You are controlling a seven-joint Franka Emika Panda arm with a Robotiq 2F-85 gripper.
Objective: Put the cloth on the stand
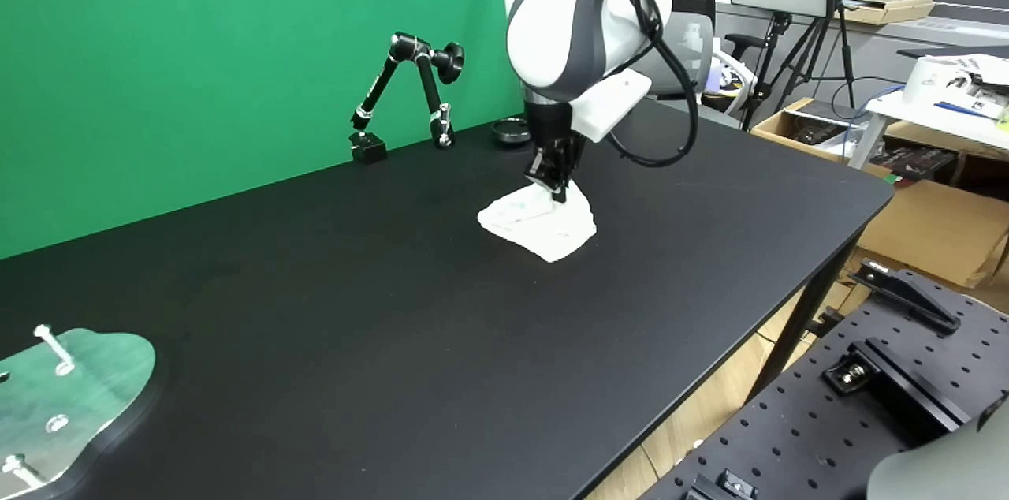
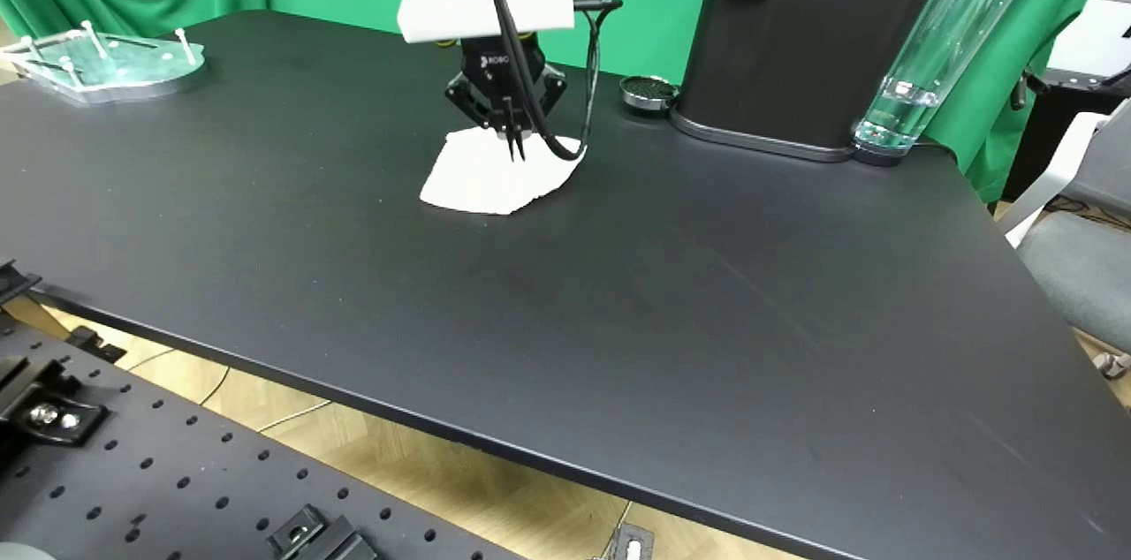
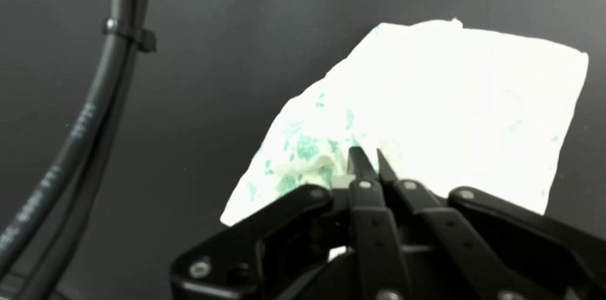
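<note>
White cloth [image 1: 544,228], green-marked, on the far part of the bench [image 1: 315,311], under nearly closed jaws, any grip impossible to tell, one edge partly hidden behind them in wrist view.

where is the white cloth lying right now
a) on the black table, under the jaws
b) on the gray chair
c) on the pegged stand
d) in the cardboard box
a, since both exterior views show the white cloth spread on the black table with the jaws directly over it, well away from the pegged stand.
</note>
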